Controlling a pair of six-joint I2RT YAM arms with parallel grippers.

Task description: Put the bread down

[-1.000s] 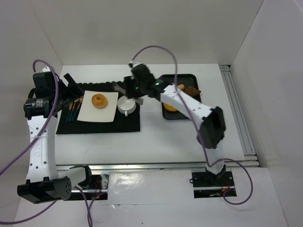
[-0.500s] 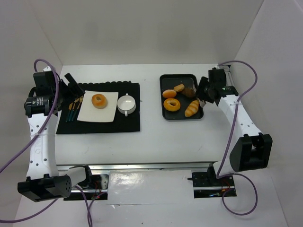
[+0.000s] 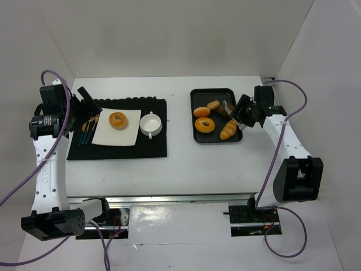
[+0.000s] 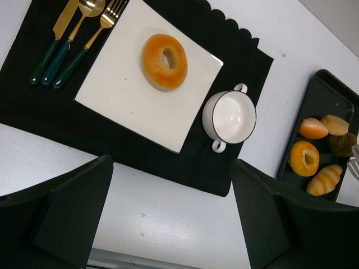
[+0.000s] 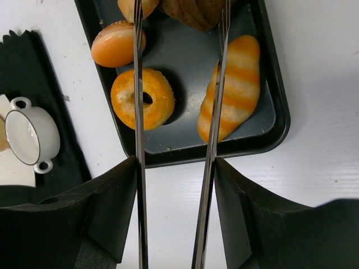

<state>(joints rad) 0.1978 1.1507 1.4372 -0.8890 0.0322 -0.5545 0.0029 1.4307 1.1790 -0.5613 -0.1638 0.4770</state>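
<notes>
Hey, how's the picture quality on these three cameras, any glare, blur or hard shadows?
Top external view: soft, even light, but glare on the metal rail at the near edge. Left wrist view: plate and bagel sharp; the left tool shows dark, blurred fingers up close. Right wrist view: tray crisp with slight sheen; the right tool is soft at its base.

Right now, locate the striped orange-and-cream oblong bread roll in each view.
Top external: striped orange-and-cream bread roll, lower-right corner of the black metal tray.
Left wrist: roll at the far right edge, lowest item in the tray.
Right wrist: roll right of centre, inside the tray.
Shared landmark: the tray.
</notes>
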